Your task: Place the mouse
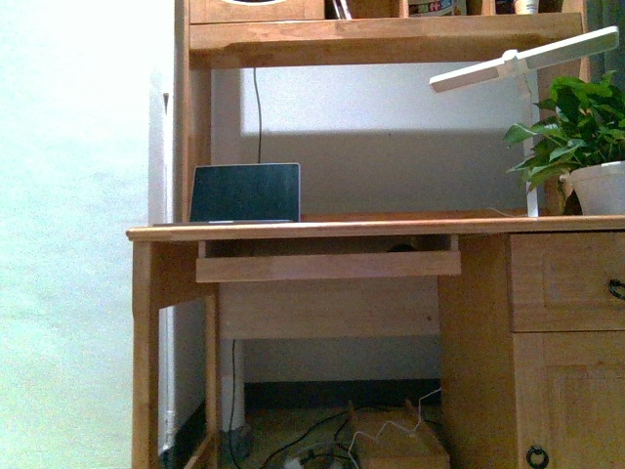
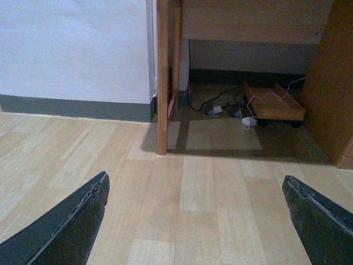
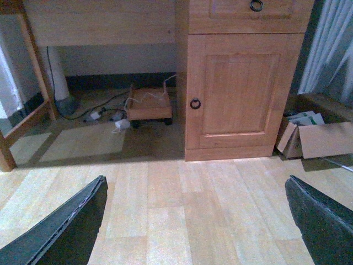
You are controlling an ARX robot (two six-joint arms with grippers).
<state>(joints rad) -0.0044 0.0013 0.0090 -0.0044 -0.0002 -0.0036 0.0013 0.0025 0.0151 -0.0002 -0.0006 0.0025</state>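
Observation:
A small dark domed shape (image 1: 399, 246) peeks over the front lip of the desk's pull-out tray (image 1: 327, 265); it looks like the mouse, mostly hidden. An open laptop (image 1: 245, 192) stands on the desk top (image 1: 391, 228) at its left end. Neither arm shows in the front view. My left gripper (image 2: 194, 178) hangs open over bare wooden floor near the desk's left leg (image 2: 162, 83). My right gripper (image 3: 195, 179) is open too, low over the floor in front of the desk's cupboard door (image 3: 242, 88). Nothing lies between either pair of fingers.
On the desk's right end stand a white lamp (image 1: 527, 59) and a potted plant (image 1: 586, 137). Under the desk are a wheeled wooden stand (image 3: 149, 105) and loose cables (image 2: 220, 105). A cardboard box (image 3: 320, 138) lies by the cupboard.

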